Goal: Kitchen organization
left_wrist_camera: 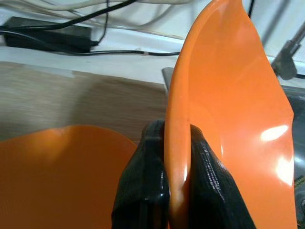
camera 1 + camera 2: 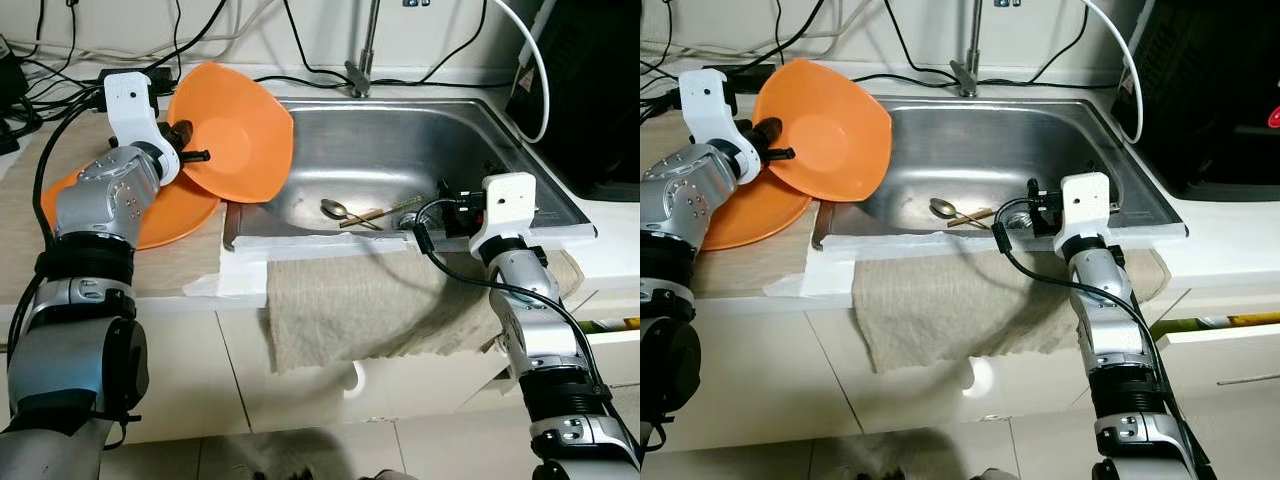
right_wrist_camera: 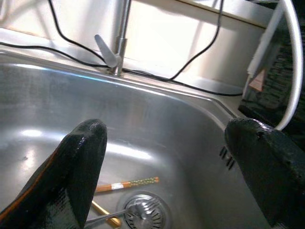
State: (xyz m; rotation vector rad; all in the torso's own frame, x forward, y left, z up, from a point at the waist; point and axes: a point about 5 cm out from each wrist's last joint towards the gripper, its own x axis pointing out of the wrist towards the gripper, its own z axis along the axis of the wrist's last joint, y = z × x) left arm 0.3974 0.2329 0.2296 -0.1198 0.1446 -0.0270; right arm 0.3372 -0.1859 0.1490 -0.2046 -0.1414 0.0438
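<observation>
My left gripper [image 2: 186, 152] is shut on the rim of an orange plate [image 2: 238, 132], holding it tilted on edge over the sink's left rim. In the left wrist view its fingers [image 1: 147, 176] pinch that plate [image 1: 228, 109] from both sides. A second orange plate [image 2: 170, 218] lies flat on the wooden counter below. My right gripper [image 3: 167, 133] stands open over the front right of the steel sink [image 2: 400, 140], holding nothing. On the sink floor lie a spoon [image 2: 334, 208], chopsticks [image 2: 385, 212] and a fork [image 3: 126, 213] by the drain [image 3: 145, 210].
A beige towel [image 2: 380, 300] hangs over the sink's front edge. The faucet [image 2: 365, 55] rises behind the sink, with black cables along the back wall. A black appliance [image 2: 590, 90] stands at the right. A drawer [image 2: 612, 328] below it is slightly open.
</observation>
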